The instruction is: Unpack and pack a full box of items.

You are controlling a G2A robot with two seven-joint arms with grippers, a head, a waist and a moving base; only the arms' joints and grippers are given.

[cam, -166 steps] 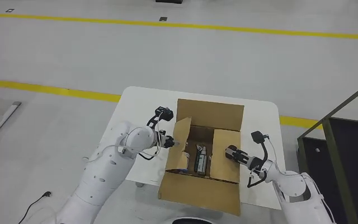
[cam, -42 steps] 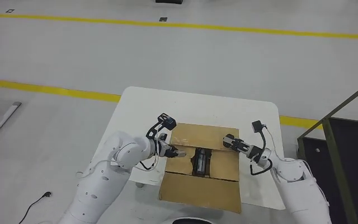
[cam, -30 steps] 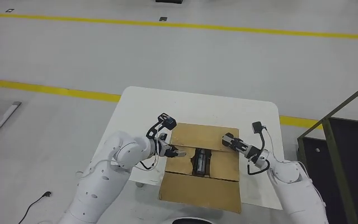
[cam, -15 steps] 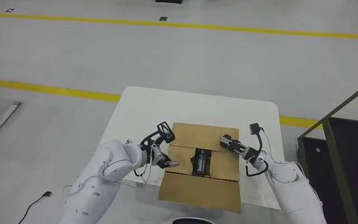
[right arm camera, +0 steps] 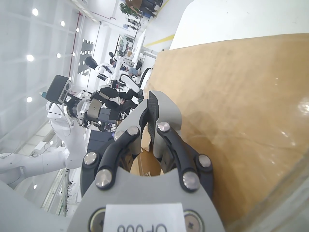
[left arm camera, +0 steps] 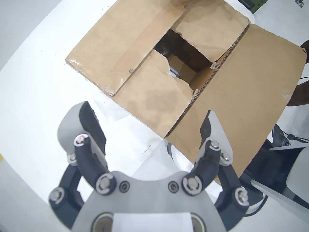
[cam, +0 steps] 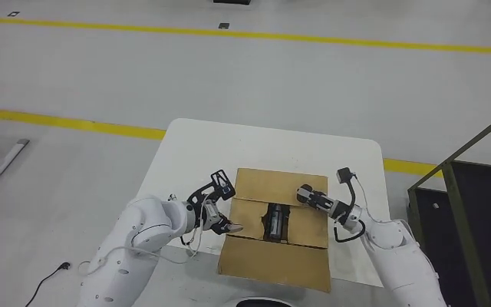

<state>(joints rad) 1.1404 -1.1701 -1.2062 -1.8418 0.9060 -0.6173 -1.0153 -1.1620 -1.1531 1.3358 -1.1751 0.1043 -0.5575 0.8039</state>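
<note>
We note the brown cardboard box (cam: 273,263) just beside the wide-spread left pincer (cam: 230,227); the right pincer (cam: 303,192), pinched narrow, sits at its far side. The left wrist view reveals torn inner flaps (left arm camera: 154,90).

Looking straight down from above the arms onto the white surface (cam: 199,146) and cardboard box (cam: 276,184). From the left wrist, close behind the left claw (left arm camera: 146,111), facing across the same box top. From the right wrist, closer yet, skimming that cardboard past the right claw (right arm camera: 148,108).
</note>
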